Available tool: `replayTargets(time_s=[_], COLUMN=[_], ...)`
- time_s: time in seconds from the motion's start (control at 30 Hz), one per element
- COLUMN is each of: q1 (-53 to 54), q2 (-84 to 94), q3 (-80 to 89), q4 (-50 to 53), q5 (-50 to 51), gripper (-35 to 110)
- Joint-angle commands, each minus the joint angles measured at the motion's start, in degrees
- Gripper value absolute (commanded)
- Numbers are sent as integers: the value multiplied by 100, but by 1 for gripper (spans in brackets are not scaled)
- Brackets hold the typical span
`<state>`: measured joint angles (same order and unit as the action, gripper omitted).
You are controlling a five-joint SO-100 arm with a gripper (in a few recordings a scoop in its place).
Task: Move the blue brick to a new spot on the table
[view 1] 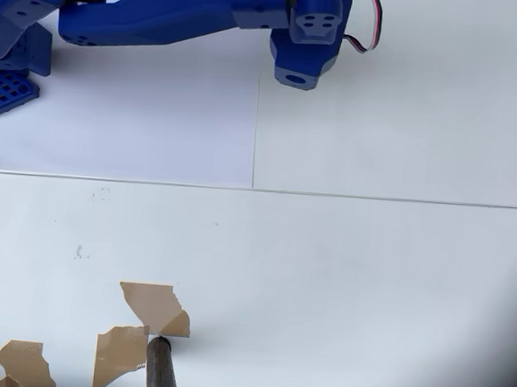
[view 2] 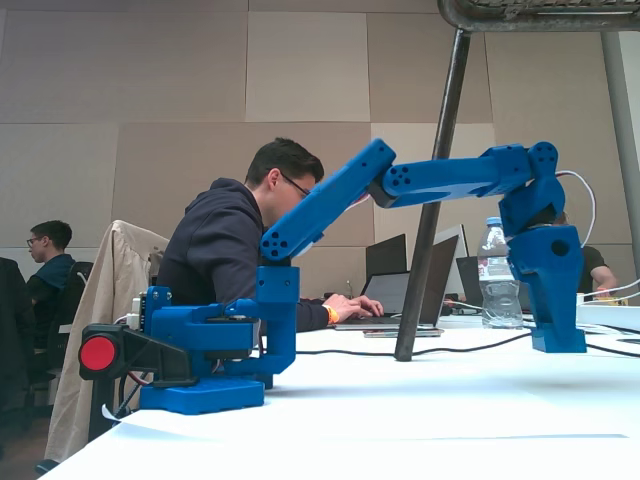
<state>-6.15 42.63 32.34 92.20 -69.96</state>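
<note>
office or event hall | person at laptops | panelled wall

light: bright, even, diffuse in both views | shadows: soft and faint on the white surface | glare: surface nearly washed out in the overhead view | edges: dark vignette at lower right corner of the overhead view | focus: overhead view slightly soft; fixed view sharp on the arm, background a little softer

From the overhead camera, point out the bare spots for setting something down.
Bare table spreads right of the whiter sheet and below the seam line. It is crowded along the top under the arm and end effector, and at bottom left among the tape patches and dark pole.
</note>
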Motion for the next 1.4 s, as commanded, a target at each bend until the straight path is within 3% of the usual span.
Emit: replayTargets(time_s=[0.0, 0.3, 0.4, 0.67, 0.97, 1.17, 1.37], q1=[132, 299, 308, 501, 316, -35, 246], q2=[-211, -1310, -1406, 483, 5449, 9316, 11593], q3=[-1107, -1916, -2013, -747, 4790, 8965, 10978], q4=[53, 53, 79, 167, -167, -765, -721], q5=[-26, 79, 185, 229, 79, -123, -466], gripper=[5, 7, 21, 30, 19, 1, 0])
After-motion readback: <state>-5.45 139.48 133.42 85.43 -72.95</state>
